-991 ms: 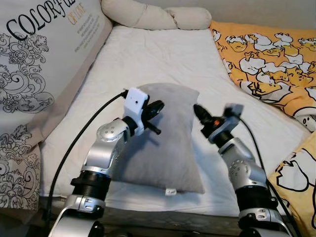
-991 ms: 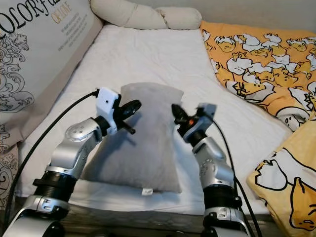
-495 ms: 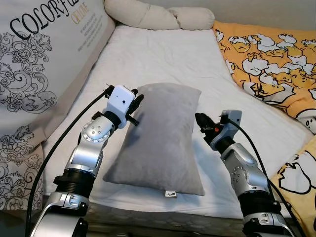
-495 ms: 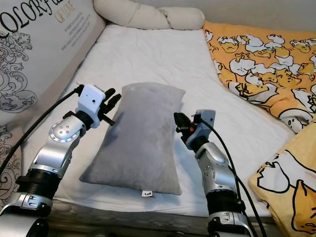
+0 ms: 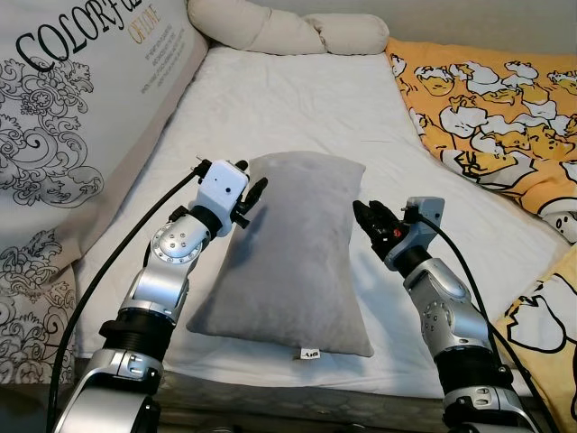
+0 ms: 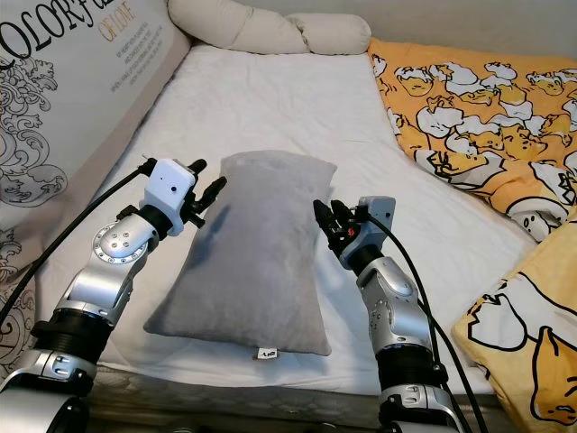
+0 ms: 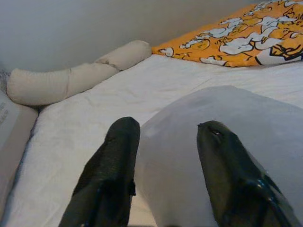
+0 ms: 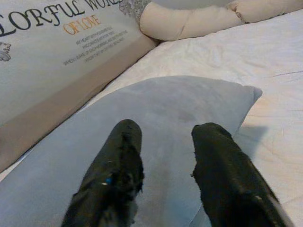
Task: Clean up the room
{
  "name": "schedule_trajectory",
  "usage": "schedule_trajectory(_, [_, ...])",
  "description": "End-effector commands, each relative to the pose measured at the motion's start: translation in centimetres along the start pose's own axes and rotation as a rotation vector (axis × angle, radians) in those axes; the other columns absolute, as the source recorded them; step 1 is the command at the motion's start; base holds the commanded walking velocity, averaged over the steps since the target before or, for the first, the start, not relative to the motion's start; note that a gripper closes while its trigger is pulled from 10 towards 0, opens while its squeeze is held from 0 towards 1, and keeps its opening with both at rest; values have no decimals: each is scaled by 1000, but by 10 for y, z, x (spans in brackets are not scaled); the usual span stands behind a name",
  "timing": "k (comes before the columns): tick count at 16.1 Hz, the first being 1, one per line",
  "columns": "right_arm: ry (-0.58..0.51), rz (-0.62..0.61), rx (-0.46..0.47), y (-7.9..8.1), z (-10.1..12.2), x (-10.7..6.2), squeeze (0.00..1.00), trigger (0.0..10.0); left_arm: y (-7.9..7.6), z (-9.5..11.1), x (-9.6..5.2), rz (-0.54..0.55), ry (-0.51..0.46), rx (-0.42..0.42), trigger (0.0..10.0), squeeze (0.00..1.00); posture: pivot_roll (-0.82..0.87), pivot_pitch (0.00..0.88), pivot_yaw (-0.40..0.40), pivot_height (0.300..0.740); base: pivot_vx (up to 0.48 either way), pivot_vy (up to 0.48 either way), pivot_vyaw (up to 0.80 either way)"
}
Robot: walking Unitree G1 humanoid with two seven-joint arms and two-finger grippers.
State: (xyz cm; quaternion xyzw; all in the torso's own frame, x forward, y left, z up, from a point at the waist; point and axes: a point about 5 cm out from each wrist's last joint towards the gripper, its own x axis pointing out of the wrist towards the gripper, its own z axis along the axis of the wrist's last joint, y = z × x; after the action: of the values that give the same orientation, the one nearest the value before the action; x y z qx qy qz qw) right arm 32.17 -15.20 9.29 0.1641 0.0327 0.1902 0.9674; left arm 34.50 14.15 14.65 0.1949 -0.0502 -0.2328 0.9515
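Currently you have a grey pillow (image 5: 293, 257) lying flat on the white sheet (image 5: 297, 99) of the bed, its long axis running away from you and a small tag at its near edge. Your left gripper (image 5: 251, 197) sits at the pillow's left edge near the far corner, fingers (image 7: 111, 177) parted with nothing held between them; the wrist view shows the pillow's edge lying beyond the gap. Your right gripper (image 5: 370, 219) sits at the pillow's right edge, roughly level with the left one, fingers (image 8: 118, 175) likewise spread and holding nothing, pointing across the pillow's top face. Whether either gripper touches the fabric cannot be told. To your left a large printed cushion (image 5: 72, 117) leans along the bed's side. At the far end lies a cream bolster (image 5: 288, 32). To your right an orange patterned blanket (image 5: 487, 108) is bunched on the sheet
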Motion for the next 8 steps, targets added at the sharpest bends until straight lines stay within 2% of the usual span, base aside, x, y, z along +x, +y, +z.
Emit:
schedule_trajectory(1, [17, -21, -25, -1, 2, 3, 867, 10000, 2, -5, 2, 11, 42, -2, 10000, 1000, 57, 0, -9, 740, 0, 0, 0])
schedule_trajectory(2, [68, -53, -54, -4, -3, 4, 867, 10000, 3, -13, 1, 29, 100, -25, 10000, 1000, 57, 0, -9, 740, 0, 0, 0])
schedule_trajectory(3, [86, -48, -32, -3, -6, 4, 0, 10000, 5, -24, -1, 59, 145, -111, 10000, 373, 59, 0, -11, 740, 0, 0, 0])
schedule_trajectory(4, [102, -33, 10, -3, -10, 5, 0, 10000, 9, -42, -5, 117, 217, -274, 10000, 0, 52, 0, -7, 740, 0, 0, 0])
schedule_trajectory(5, [113, -35, 31, -4, -12, 6, 953, 10000, 11, -49, -7, 138, 242, -345, 10000, 0, 51, 0, -7, 740, 0, 0, 0])
schedule_trajectory(6, [115, -57, 65, -8, -13, 6, 1000, 10000, 12, -54, -8, 152, 254, -435, 10000, 1000, 49, 0, -7, 740, 0, 0, 0])
schedule_trajectory(7, [115, -97, 129, -14, -15, 7, 1000, 10000, 13, -59, -9, 160, 243, -564, 10000, 1000, 46, 0, -8, 740, 0, 0, 0])
schedule_trajectory(8, [114, -117, 195, -19, -15, 7, 1000, 10000, 12, -62, -8, 149, 236, -630, 10000, 1000, 41, 0, -7, 740, 0, 0, 0])
